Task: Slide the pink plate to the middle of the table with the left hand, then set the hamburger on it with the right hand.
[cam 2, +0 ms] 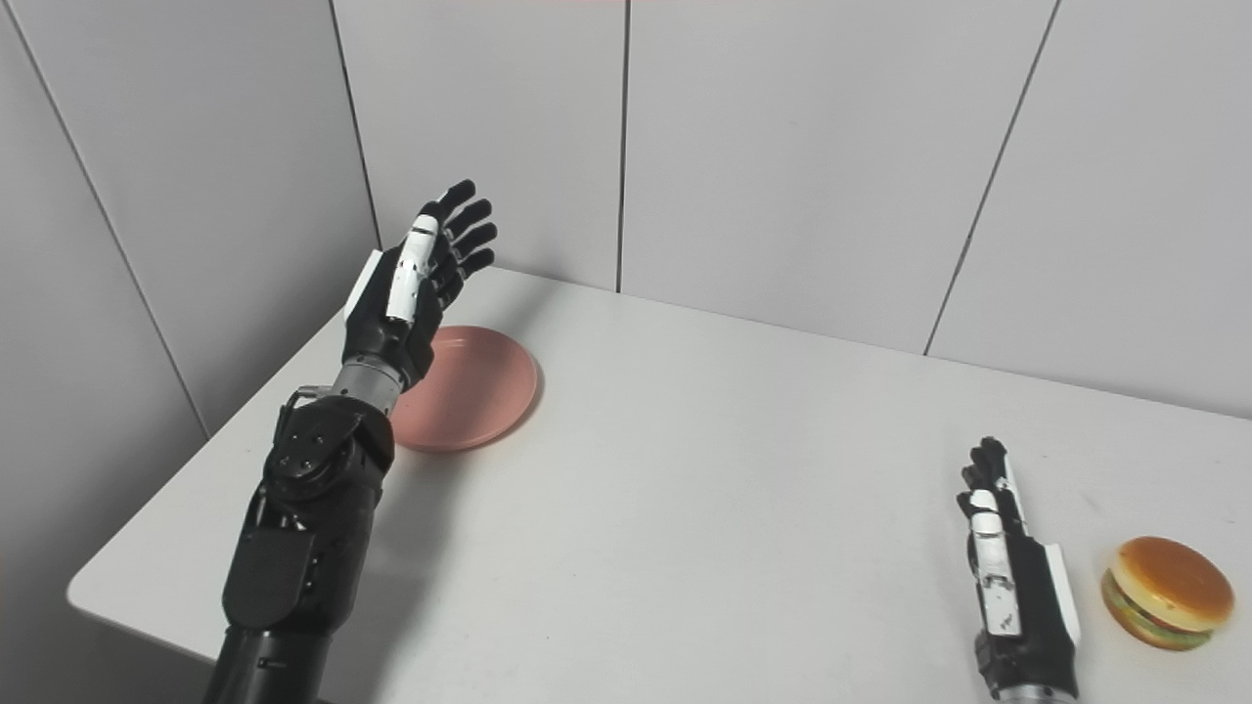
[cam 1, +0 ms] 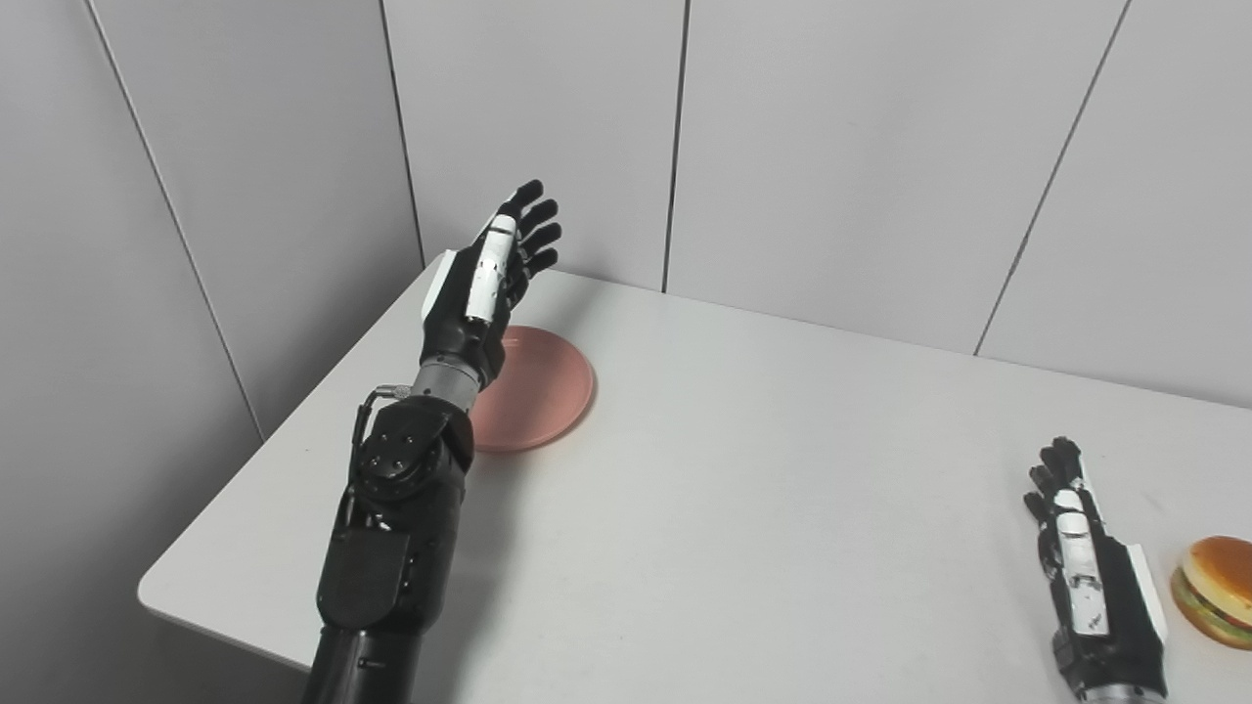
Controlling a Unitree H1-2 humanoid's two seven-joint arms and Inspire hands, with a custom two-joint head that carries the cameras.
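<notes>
Bright, even indoor light; sharp focus across both views, with soft faint shadows on the white tabletop [cam 1: 743,469] and no glare

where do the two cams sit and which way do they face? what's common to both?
Left eye view: on the head, looking down across the white table toward the wall panels; both arms show, the hamburger is cut by the right edge.
Right eye view: beside it, same aim; the hamburger shows whole.
Shared: pink plate at far left, open left hand raised above it, open right hand resting beside the hamburger.
</notes>
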